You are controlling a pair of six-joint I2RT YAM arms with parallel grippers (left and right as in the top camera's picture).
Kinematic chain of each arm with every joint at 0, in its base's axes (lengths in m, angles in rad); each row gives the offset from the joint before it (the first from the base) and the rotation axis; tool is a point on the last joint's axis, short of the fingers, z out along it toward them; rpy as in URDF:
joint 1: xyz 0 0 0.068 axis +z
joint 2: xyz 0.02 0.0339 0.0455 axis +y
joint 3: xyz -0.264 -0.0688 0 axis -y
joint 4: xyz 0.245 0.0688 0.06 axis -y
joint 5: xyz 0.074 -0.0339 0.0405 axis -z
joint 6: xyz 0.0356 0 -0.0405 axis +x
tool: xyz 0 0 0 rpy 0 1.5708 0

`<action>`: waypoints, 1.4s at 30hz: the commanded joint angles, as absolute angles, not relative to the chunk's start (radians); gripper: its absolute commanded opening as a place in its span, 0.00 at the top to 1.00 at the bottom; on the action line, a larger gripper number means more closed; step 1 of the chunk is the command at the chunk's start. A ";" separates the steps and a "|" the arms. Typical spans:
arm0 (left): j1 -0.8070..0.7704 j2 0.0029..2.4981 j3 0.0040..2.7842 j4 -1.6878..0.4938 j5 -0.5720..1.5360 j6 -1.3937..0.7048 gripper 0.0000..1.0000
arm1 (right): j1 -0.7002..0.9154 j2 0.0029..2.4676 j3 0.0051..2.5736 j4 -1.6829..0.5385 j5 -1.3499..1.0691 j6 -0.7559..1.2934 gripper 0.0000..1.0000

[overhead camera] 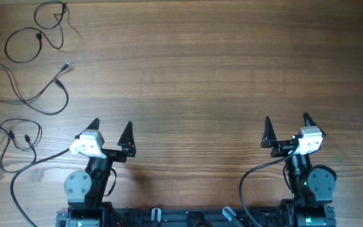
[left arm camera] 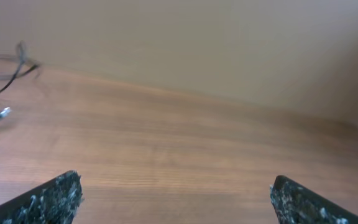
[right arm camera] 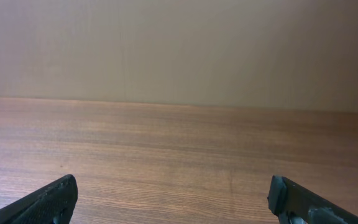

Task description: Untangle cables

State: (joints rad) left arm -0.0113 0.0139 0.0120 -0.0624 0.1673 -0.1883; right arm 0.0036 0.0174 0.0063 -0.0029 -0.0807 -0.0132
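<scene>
While both arms hover raised at the near edge of the table (overhead camera: 200, 75), the left gripper (overhead camera: 111, 123) and right gripper (overhead camera: 287, 118) stand w/ jaws spread wide and nothing between them. Their black pointed fingertips (left arm camera: 61, 194), rough and flecked w/ pale specks, aim out over bare wood. The tabletop is warm brown w/ fine straight grain and a matte look, and a plain beige wall (right arm camera: 179, 50) closes the far side. The cables lie well apart from either tool, all at the far left by the left arm. The top cable (overhead camera: 60, 39) curls in overlapping loops near the corner. The middle cable (overhead camera: 57, 82) sweeps in a long open curve, its 2 tiny plug ends near each other. The lowest cable (overhead camera: 27, 139) forms a small loop nearest the left gripper, and its run leaves the frame. The left wrist view catches one blurred loop and a pale plug (left arm camera: 4, 112) at its left margin. The right wrist view shows almost nothing of them. Judged from this, the wires are v. light, limp and springy, and likely to slide on smooth wood and drag their loops along. The best hold is prob. just behind a plug, where there's something firmer to pinch, or on a free stretch away from the crossings. A mid-loop grab risks tightening things.
</scene>
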 commanded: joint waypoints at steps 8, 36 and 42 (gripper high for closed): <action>-0.014 0.004 0.006 -0.080 0.030 -0.003 0.00 | -0.001 0.005 0.006 0.000 -0.068 -0.024 0.00; -0.044 0.004 0.006 -0.081 0.032 0.075 0.00 | -0.001 0.005 0.006 0.000 -0.068 -0.024 0.00; -0.039 0.004 0.006 -0.081 0.032 0.074 0.00 | -0.001 0.005 0.006 0.000 -0.068 -0.024 0.00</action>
